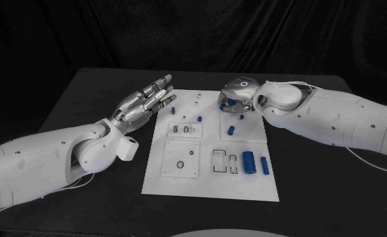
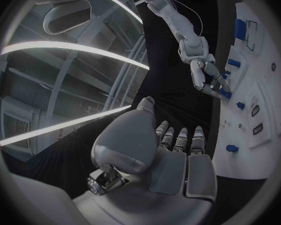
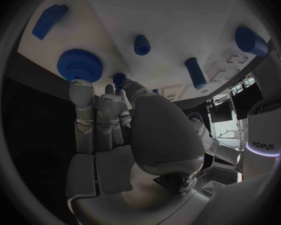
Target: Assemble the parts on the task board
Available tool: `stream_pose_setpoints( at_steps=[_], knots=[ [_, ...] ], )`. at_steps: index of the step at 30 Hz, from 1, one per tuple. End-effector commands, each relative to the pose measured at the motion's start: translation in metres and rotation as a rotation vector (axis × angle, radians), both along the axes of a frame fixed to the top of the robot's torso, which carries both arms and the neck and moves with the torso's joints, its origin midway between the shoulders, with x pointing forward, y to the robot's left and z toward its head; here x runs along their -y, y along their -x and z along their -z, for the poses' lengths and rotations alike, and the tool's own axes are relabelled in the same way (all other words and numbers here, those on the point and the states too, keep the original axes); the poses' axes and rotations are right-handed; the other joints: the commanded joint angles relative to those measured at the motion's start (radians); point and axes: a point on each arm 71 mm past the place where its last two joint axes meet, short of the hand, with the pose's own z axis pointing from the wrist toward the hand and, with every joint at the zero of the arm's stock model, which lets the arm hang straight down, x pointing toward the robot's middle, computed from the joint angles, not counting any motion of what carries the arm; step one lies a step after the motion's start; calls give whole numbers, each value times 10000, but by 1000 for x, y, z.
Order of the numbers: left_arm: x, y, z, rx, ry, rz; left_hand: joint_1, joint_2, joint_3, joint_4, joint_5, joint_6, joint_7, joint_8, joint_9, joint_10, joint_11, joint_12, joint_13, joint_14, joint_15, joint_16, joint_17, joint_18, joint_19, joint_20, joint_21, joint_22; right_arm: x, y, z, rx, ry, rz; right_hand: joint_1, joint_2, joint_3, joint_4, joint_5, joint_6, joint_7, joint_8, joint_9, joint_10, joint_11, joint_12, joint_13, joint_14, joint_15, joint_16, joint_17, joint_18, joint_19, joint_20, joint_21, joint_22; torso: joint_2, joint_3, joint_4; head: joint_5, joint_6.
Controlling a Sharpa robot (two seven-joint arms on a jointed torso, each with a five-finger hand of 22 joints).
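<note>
One white rectangular task board [image 1: 211, 184] carries several small blue parts; the right hand [image 1: 239, 96] touches a blue toothed gear [image 3: 79, 65], its grip unclear; the left hand [image 1: 148, 100] hovers, fingers straight, empty.

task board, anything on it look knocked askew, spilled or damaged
Nothing stands out. The task board lies flat on the table, blue parts rest on it, and the right robot hand works at a blue gear at its far end.
</note>
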Motion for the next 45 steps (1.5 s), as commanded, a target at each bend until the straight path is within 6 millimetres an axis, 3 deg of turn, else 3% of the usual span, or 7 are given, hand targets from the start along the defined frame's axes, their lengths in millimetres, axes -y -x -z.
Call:
stream_pose_setpoints(
  at_steps=[1,16,23,36,45],
  knots=[
    [0,0,-7,564,606,48,110,-32,18,-88,78,13,88,3,10,-19,92,-35,-9,-6,79,-65,-10,-47,-6,117,-59,-16,-1,1,0,171,-176,-214,55,-16,149,-27,15,207,-8,117,57,208,-10,84,-9,-11,24,74,77,-157,-55,12,68,89,0,-9,1,23,-12],
    [-1,-1,-6,521,547,37,175,-28,93,-242,266,52,170,13,15,-19,178,-35,-9,-6,23,-65,-10,10,-6,154,-59,-16,2,0,3,-37,-778,-154,491,-145,975,-378,8,760,32,282,362,1101,-60,-116,-25,23,59,431,688,-241,-52,34,514,774,9,-1,-9,79,-96],
    [-3,0,-6,495,500,-16,204,-35,131,-330,336,142,235,36,29,-19,218,-35,-9,-6,23,-65,-10,32,-6,170,-59,-16,7,1,-1,-286,-1608,59,531,-203,1136,-457,-4,855,97,295,458,1251,-26,-239,-27,34,214,565,911,-285,-66,144,678,1026,7,1,-9,164,-67],
    [-7,3,-7,444,392,-150,218,-58,152,-412,421,197,264,51,37,-19,251,-35,-9,-6,16,-65,-10,49,-6,183,-59,-16,-7,-10,-48,-9,-2421,136,412,-281,1143,-428,-107,1009,117,355,596,1493,-24,-302,-22,27,295,646,1044,-294,-89,237,799,1213,1,-20,5,339,-69],
    [-5,4,-9,702,582,-247,189,-72,144,-446,440,299,230,79,50,-19,233,-35,-9,-6,-26,-65,-10,60,-6,136,-59,-16,-24,-25,-55,-25,-2229,318,368,-299,1165,-405,-125,915,136,289,608,1442,2,-399,-36,18,312,655,1056,-295,-106,260,834,1274,63,-33,67,378,-26]
  ],
)
